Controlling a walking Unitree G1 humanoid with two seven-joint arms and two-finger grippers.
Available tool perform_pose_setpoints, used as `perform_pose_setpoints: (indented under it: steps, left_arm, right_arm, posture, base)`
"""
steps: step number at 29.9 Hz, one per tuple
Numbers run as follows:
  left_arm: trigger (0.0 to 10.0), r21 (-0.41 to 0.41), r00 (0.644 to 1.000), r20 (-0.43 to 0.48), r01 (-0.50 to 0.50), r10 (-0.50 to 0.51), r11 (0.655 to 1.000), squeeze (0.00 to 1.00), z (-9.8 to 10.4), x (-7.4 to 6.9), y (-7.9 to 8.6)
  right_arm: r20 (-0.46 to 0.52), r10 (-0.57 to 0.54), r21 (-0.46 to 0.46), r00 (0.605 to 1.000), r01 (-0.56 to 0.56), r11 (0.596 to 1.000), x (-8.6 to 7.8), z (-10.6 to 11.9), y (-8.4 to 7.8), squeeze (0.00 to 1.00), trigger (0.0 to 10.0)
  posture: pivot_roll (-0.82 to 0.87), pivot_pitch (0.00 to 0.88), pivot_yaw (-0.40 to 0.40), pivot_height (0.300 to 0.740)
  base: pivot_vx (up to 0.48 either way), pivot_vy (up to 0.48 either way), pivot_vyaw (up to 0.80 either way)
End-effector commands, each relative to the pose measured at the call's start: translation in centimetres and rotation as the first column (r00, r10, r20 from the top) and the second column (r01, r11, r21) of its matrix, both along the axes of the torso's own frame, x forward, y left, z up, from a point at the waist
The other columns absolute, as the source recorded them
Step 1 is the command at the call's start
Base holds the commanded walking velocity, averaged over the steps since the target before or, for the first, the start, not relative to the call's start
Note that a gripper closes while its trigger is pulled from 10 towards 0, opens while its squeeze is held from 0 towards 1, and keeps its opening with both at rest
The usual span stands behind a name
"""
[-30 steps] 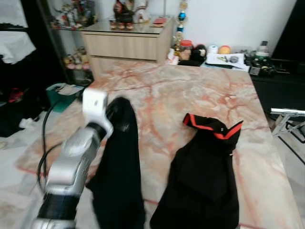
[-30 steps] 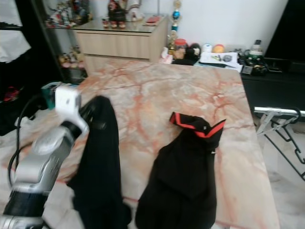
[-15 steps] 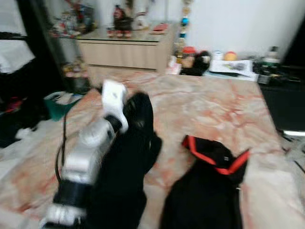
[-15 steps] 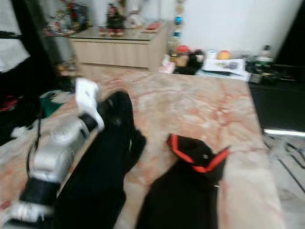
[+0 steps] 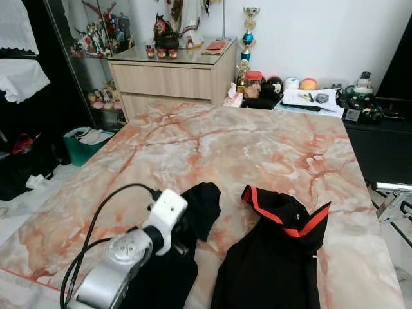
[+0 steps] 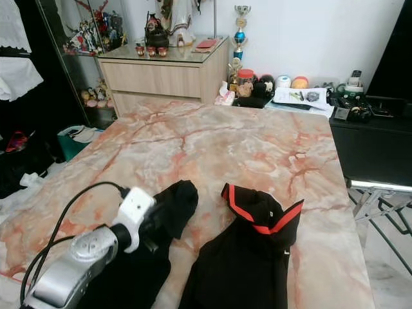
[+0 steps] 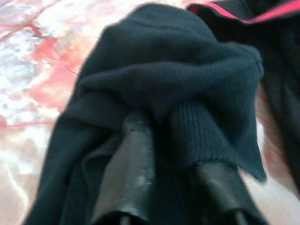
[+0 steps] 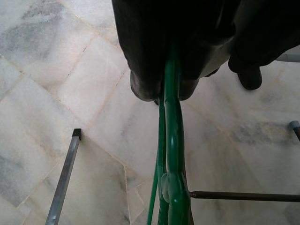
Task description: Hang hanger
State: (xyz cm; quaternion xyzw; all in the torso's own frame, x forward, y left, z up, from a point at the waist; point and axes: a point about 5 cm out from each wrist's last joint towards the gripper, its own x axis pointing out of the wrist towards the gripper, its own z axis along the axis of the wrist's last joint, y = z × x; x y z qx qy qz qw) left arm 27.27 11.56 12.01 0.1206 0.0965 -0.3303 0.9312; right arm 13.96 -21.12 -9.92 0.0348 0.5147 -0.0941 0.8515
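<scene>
left pincer open at dark sweater at table near edge | right pincer grips green hanger

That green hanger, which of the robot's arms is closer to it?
Right. The right gripper is clamped on the green hanger above the floor; the left gripper is open at the dark sweater on the table.

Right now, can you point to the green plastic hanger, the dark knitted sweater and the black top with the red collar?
green plastic hanger (image 8: 172,140), right wrist view, on its shaft below the fingers.
dark knitted sweater (image 7: 178,84), left wrist view, on the bunched knit.
black top with the red collar (image 5: 270,270), left eye view, on its body.
</scene>
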Motion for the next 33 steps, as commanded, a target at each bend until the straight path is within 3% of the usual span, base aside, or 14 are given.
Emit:
perform_pose_setpoints:
  steps: [1,7,9,11,13,14,16,17,19,21,23,33]
  left_arm:
    - [10.0,0.020,0.998,0.029,0.062,-0.063,0.998,1.00,0.9,-0.8,0.1]
    - [10.0,0.027,0.995,0.009,0.096,-0.097,0.995,1.00,1.1,-2.2,1.2]
    - [10.0,-0.005,0.999,0.009,0.047,-0.047,0.999,1.00,1.4,-2.8,2.7]
    - [10.0,-0.082,0.997,0.014,-0.070,0.071,0.994,1.00,2.0,-3.1,4.9]
    - [10.0,-0.107,0.991,0.022,-0.128,0.131,0.986,1.00,2.2,-3.0,5.7]
    - [10.0,-0.179,0.965,0.059,-0.242,0.256,0.954,0.00,2.7,-2.5,6.7]
    - [10.0,-0.229,0.936,0.079,-0.318,0.343,0.920,0.00,2.9,-2.1,7.4]
    - [10.0,-0.307,0.906,0.076,-0.376,0.416,0.875,0.00,3.2,-2.0,7.7]
    - [10.0,-0.369,0.874,0.061,-0.428,0.481,0.825,0.00,3.3,-1.8,7.9]
    - [10.0,-0.366,0.867,0.067,-0.439,0.494,0.820,0.00,3.3,-1.7,7.9]
    - [10.0,-0.309,0.872,0.075,-0.440,0.483,0.843,0.00,2.5,-1.7,7.4]
    - [10.0,-0.322,0.859,0.094,-0.452,0.503,0.832,0.00,2.6,-1.4,7.4]
  right_arm:
    - [0.014,0.012,-0.004,1.000,-0.012,1.000,0.7,0.2,0.0,0.00,10.0]
    - [0.014,0.012,-0.003,1.000,-0.012,1.000,0.6,0.2,-0.1,0.00,10.0]
    - [0.013,0.015,-0.004,1.000,-0.015,1.000,0.6,0.2,-0.1,0.00,10.0]
    - [0.013,0.017,-0.006,1.000,-0.017,1.000,0.6,0.2,-0.2,0.00,10.0]
    - [0.013,0.016,-0.007,1.000,-0.016,1.000,0.6,0.3,-0.2,0.00,10.0]
    - [0.013,0.017,-0.011,1.000,-0.017,1.000,0.6,0.3,-0.3,0.00,10.0]
    - [0.012,0.018,-0.013,1.000,-0.018,1.000,0.6,0.3,-0.4,0.00,10.0]
    - [0.012,0.019,-0.014,1.000,-0.019,1.000,0.6,0.3,-0.4,0.00,10.0]
    - [0.014,0.016,-0.013,1.000,-0.016,1.000,0.6,0.3,-0.5,0.00,10.0]
    - [0.020,0.008,-0.012,1.000,-0.008,1.000,0.7,0.3,-0.5,0.00,10.0]
    - [0.025,-0.007,-0.010,1.000,0.007,1.000,0.7,0.3,-0.5,0.00,10.0]
    - [0.016,-0.044,-0.014,0.999,0.045,0.999,0.5,0.3,-0.5,0.00,10.0]
  posture:
    - [0.18,0.000,0.046,0.740]
    - [0.18,0.000,0.046,0.740]
    - [0.19,0.000,0.041,0.740]
    - [0.19,0.000,0.037,0.740]
    - [0.19,0.000,0.037,0.740]
    - [0.21,0.000,0.028,0.740]
    - [0.21,0.000,0.028,0.740]
    - [0.20,0.000,0.023,0.740]
    - [0.20,0.000,0.023,0.740]
    - [0.20,0.000,0.021,0.740]
    - [0.19,0.000,0.021,0.740]
    - [0.20,0.000,0.022,0.740]
  base:
    - [0.000,0.000,0.00]
    - [0.000,0.000,0.00]
    - [0.000,0.000,0.00]
    - [0.000,0.000,0.00]
    - [0.000,0.000,0.00]
    - [0.000,0.000,0.00]
    - [0.000,0.000,0.00]
    - [0.000,0.000,0.00]
    - [0.000,0.000,0.00]
    - [0.000,0.000,0.00]
    - [0.000,0.000,0.00]
    - [0.000,-0.384,0.00]
